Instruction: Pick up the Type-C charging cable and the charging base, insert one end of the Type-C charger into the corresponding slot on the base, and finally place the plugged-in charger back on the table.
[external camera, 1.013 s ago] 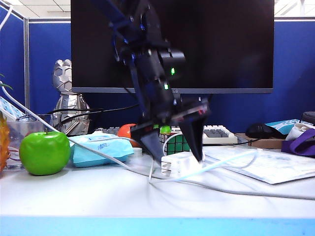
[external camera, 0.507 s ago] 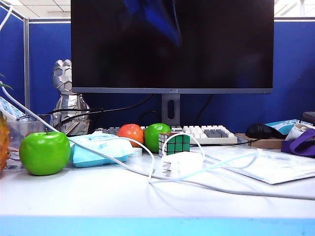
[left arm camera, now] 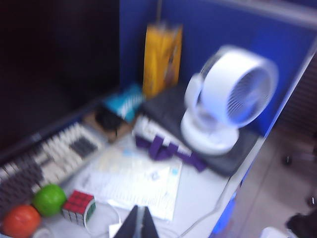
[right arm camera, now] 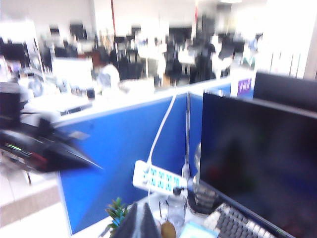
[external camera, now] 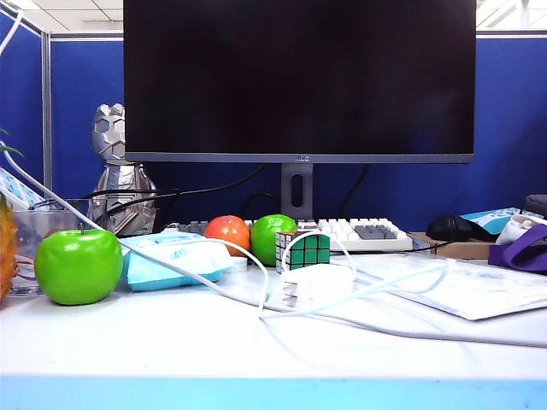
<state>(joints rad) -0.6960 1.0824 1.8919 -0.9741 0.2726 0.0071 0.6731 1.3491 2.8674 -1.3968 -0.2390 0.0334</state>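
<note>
You see the table [external camera: 171,342], a smooth white-grey top with a light blue front edge, carrying everything below. Behind it stands the black monitor [external camera: 299,77], screen dark, with a white keyboard [external camera: 363,232] at its foot.

Left of centre, a green apple [external camera: 78,266] sits beside a pale blue tissue pack [external camera: 175,259]; a Rubik's cube [external camera: 303,251] stands near mid-table.

The charging base [external camera: 314,283], a small glossy white block with rounded edges, lies on the table just in front of the cube. The Type-C charging cable [external camera: 385,286], a thin glossy white cord, arcs over the base and trails right across printed papers [external camera: 466,290]; whether its end sits in the base you cannot tell.

No arm appears in the exterior view. In the blurred left wrist view, the left gripper [left arm camera: 142,225] hangs high above the cube, fingers pressed together, holding nothing. The right gripper [right arm camera: 140,220], likewise blurred, is raised over the desk's edge, jaws pressed together and empty.
</note>
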